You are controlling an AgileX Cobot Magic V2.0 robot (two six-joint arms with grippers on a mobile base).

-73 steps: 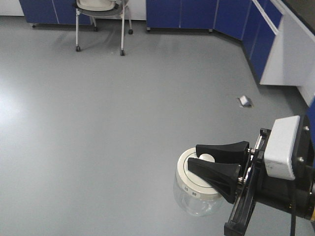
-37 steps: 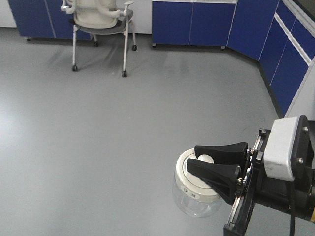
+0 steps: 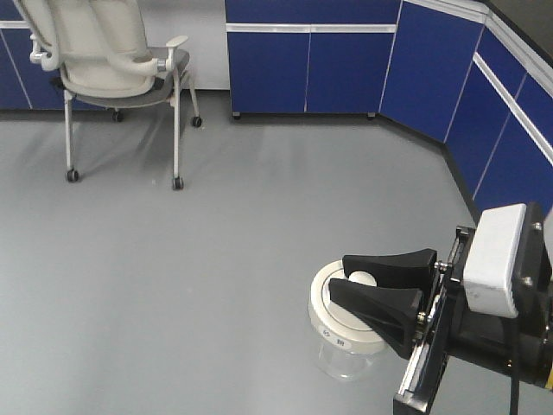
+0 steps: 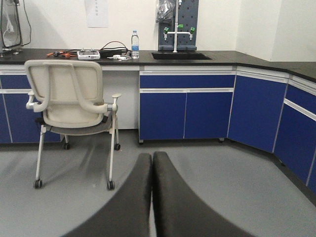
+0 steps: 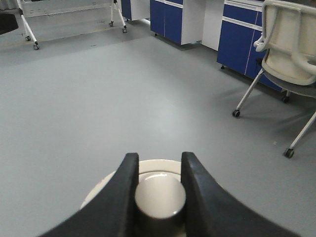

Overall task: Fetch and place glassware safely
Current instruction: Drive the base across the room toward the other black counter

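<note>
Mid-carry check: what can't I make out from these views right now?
- Jar body: right wrist view, hidden under its lid and the fingers of the right gripper.
- Lid rim marks: front view, too small to read.
- Counter clutter: left wrist view, too small to identify.
- Left gripper: outside the front view.

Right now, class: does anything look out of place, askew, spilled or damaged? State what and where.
Nothing spilled or broken. One oddity: the right claw holds the glass jar only by its lid knob, so the glass body hangs unsupported above the floor.
</note>
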